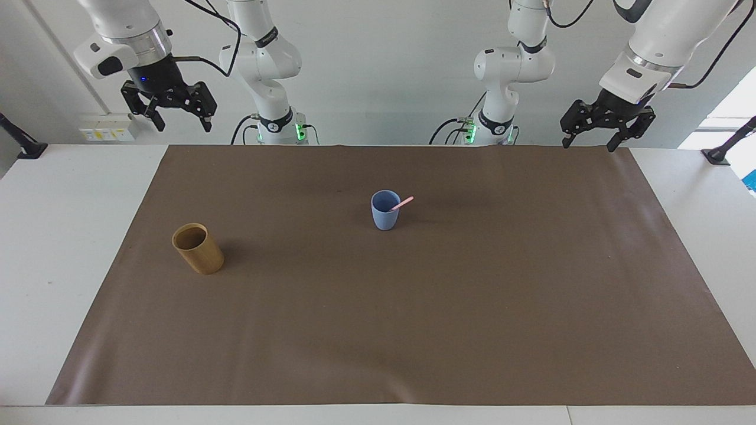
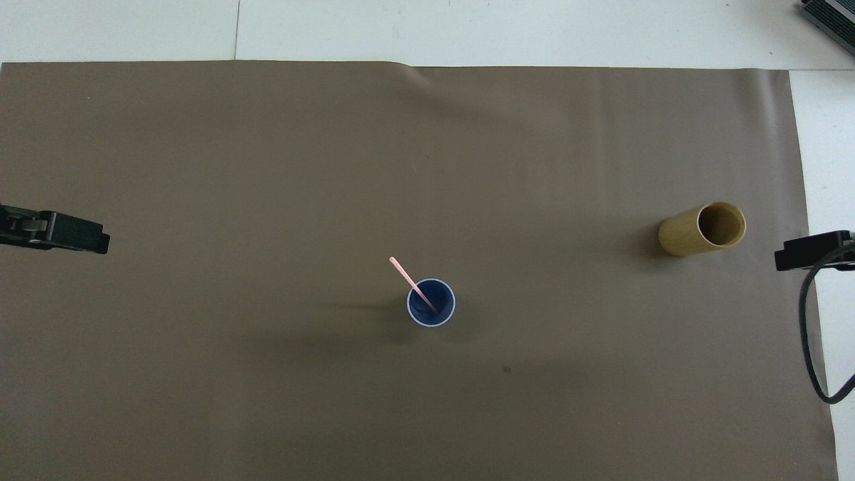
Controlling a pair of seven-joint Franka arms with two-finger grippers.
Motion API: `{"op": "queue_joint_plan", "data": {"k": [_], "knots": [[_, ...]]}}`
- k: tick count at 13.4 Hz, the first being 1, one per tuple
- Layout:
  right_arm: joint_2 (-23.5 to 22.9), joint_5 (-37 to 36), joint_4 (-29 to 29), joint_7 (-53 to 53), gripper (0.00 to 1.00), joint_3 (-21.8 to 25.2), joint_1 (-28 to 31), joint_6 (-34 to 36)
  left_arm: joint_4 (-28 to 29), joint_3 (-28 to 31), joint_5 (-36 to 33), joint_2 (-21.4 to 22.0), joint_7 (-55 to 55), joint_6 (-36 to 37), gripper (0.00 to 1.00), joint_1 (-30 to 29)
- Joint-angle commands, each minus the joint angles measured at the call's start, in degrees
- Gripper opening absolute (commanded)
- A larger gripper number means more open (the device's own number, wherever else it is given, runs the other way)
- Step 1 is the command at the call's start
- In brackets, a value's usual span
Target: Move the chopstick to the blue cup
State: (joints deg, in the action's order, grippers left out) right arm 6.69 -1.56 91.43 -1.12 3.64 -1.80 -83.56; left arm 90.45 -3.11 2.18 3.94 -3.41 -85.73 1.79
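The blue cup [image 1: 385, 210] [image 2: 431, 302] stands upright near the middle of the brown mat. A pale-pink chopstick [image 1: 403, 203] [image 2: 406, 274] leans inside it, its free end sticking out over the rim toward the left arm's end. My left gripper [image 1: 593, 141] hangs open and empty, high over the mat at the left arm's end, about midway between front and back. My right gripper [image 1: 182, 123] is open and empty too, raised over the table at the right arm's end, about midway between front and back. In the overhead view only a tip of the left gripper [image 2: 73, 235] and of the right gripper [image 2: 811, 251] shows.
A tan wooden-looking cup [image 1: 198, 248] [image 2: 703, 229] stands upright toward the right arm's end, a little farther from the robots than the blue cup. The brown mat [image 1: 413, 330] covers most of the white table [image 1: 53, 236].
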Motion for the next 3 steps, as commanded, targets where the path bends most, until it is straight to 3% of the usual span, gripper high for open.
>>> {"op": "queue_joint_plan", "data": {"k": [1, 3], "knots": [[1.0, -1.3, 1.1, -1.4, 1.0, -0.4, 0.7, -0.1, 0.4, -0.7, -0.9, 0.8, 0.2, 0.4, 1.0, -1.1], [1.1, -1.1, 1.1, -1.2, 1.0, -0.3, 0.7, 1.0, 0.4, -0.7, -0.9, 0.7, 0.1, 0.3, 1.0, -1.1]]}}
